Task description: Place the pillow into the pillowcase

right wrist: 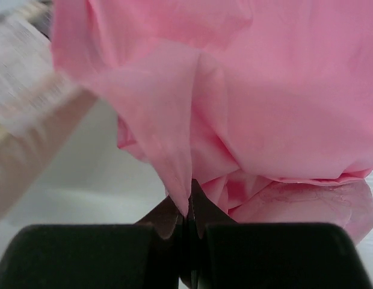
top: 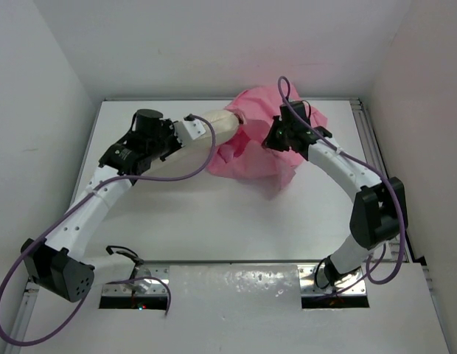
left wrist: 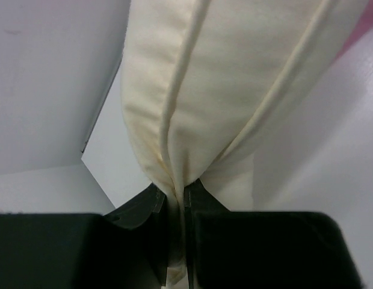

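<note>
Both hands clamped on fabric. Left hand [left wrist: 175,198] pinches pillow [left wrist: 234,90] by piped end seam. Pillow extends ahead of hand, far end meeting pillowcase [top: 262,151], probably for pushing in. Right hand [right wrist: 188,208] nips pillowcase fold, likely lifting mouth off worktop [top: 214,214]. Tag [right wrist: 21,66] up-left of right hand: print blurred, unreadable.

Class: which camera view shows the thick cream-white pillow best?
The top external view: it shows most of the thick cream-white pillow, its right end meeting the pink pillowcase. The left wrist view shows only a close-up of one seamed edge; the right wrist view, a blurred cream sliver.
</note>
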You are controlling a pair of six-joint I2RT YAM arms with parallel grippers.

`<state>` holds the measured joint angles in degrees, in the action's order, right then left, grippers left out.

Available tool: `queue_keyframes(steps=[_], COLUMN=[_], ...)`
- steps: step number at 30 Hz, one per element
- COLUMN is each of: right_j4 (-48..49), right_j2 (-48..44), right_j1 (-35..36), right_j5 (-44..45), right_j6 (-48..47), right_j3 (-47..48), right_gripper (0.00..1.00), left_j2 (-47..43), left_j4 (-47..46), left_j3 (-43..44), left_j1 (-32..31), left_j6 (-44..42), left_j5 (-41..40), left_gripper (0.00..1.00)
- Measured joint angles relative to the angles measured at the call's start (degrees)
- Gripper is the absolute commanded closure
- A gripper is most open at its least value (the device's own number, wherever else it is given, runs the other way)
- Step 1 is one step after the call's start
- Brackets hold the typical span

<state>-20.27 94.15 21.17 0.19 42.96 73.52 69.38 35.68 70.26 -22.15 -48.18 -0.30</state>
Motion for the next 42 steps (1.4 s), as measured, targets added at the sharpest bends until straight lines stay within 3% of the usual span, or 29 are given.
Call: queue_keyframes(steps=[8, 16, 17, 19, 20, 21, 24, 25, 26, 29, 31, 33, 36, 38, 39, 40, 42], right_j4=[-0.3, 1.8, 2.2, 2.3, 2.6, 2.5, 1.6, 0.6, -0.3, -3.2, -3.8, -3.7, -3.8, -3.8, -3.7, -3.5, -3.0], right_j2=[0.0, -3.4, -4.4, -6.5, -7.7, -8.5, -12.2, -13.1, -13.8, -15.4, -16.5, -17.6, -16.5, -13.3, -10.7, -7.8, -0.3], right_j1=[2.7, 6.6, 6.8, 6.8, 6.8, 6.8, 6.8, 6.8, 6.8, 6.0, 4.8, 2.7, 0.1, -0.6, -0.6, -0.5, -0.3], right_j5=[-2.8, -6.6, -7.0, -7.6, -7.9, -8.2, -9.0, -9.4, -9.8, -10.9, -11.3, -11.6, -12.1, -12.3, -12.5, -12.5, -12.6], right_j6=[-5.3, -9.2, -9.8, -11.0, -11.8, -12.9, -16.0, -17.4, -18.4, -22.5, -24.4, -25.8, -27.2, -27.5, -27.6, -27.6, -28.1], right_j3=[0.1, -4.4, -5.8, -8.8, -10.5, -11.6, -16.7, -18.1, -18.8, -20.0, -20.0, -19.8, -16.2, -10.8, -6.8, -2.8, 6.8], right_gripper=[1.00, 1.00, 1.00, 1.00, 0.99, 0.96, 0.73, 0.44, 0.34, 0.13, 0.13, 0.37, 0.82, 0.78, 0.67, 0.42, 0.27], left_j2=[-0.1, 0.0, 0.0, 0.3, 0.3, 0.4, 0.4, 0.4, 0.4, 0.4, 0.4, 1.4, 5.1, 10.7, 13.9, 17.0, 25.0], left_j4=[-5.7, -12.4, -13.0, -14.6, -14.9, -15.1, -14.8, -14.1, -12.5, -6.9, -4.0, -1.5, 1.9, 5.9, 7.8, 9.3, 13.2], left_j3=[-2.8, -20.6, -22.2, -25.2, -25.9, -26.3, -25.6, -25.1, -23.9, -17.2, -11.7, -4.7, 5.3, 12.9, 16.5, 19.3, 24.2], left_j1=[-2.1, -12.9, -14.0, -16.2, -16.6, -17.2, -17.6, -17.6, -17.6, -17.1, -16.2, -13.6, -7.9, -2.6, -0.1, 2.1, 7.0], left_j6=[-0.7, -3.0, -3.0, -3.0, -3.1, -2.8, -2.0, -1.9, -1.8, -0.8, 0.9, 3.9, 7.5, 8.7, 8.9, 9.1, 8.7], left_j5=[-2.2, -3.0, -3.2, -3.3, -3.1, -2.6, -0.2, 0.8, 1.9, 6.1, 9.3, 12.7, 17.2, 19.8, 20.9, 21.2, 22.3], left_gripper=[1.00, 0.99, 0.78, 0.49, 0.14, 0.02, 0.00, 0.00, 0.00, 0.00, 0.00, 0.00, 0.00, 0.01, 0.00, 0.00, 0.00])
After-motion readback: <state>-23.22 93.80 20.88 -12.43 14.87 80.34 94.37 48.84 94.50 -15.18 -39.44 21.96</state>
